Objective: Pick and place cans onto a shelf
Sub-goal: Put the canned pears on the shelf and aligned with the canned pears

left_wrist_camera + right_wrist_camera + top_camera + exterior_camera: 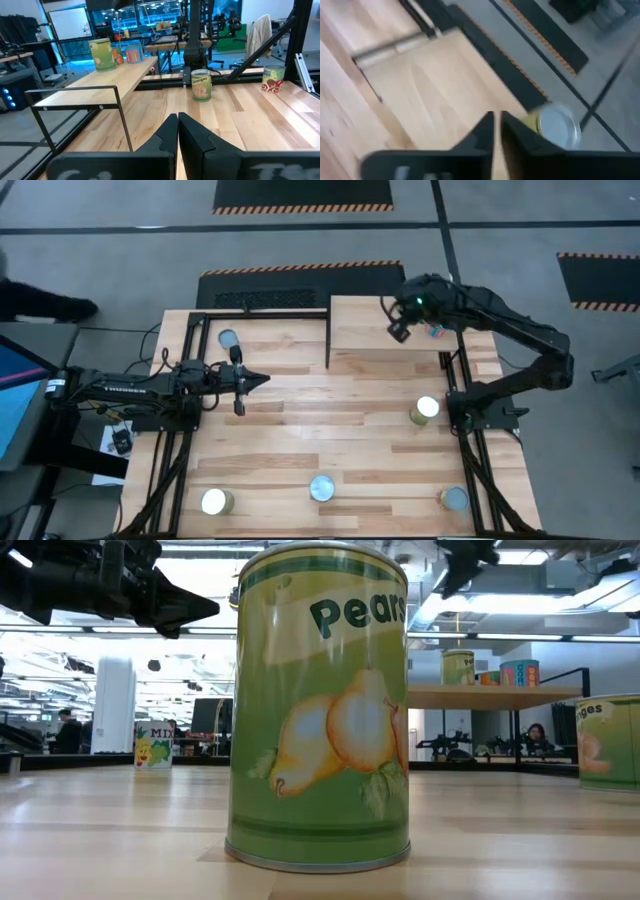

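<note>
The shelf (365, 325) stands at the table's far edge. It bears three cans, green (101, 54), orange (118, 55) and blue (133, 53). In the high view my right arm mostly hides them. My right gripper (400, 330) hovers above the shelf, slanting down, its fingers (496, 125) almost together with nothing between them. A silver-lidded can (559, 126) stands just beside them. My left gripper (255, 380) waits shut and level over the table's left half. Several more cans stand upright on the table, among them a pears can (320, 710) and an oranges can (201, 85).
Loose cans stand on the table at the far left (228, 338), right of the middle (424, 410) and along the near edge (215, 501), (322, 487), (454, 499). The shelf's thin black frame (80, 97) rises from the tabletop. Bare wood lies in the table's middle.
</note>
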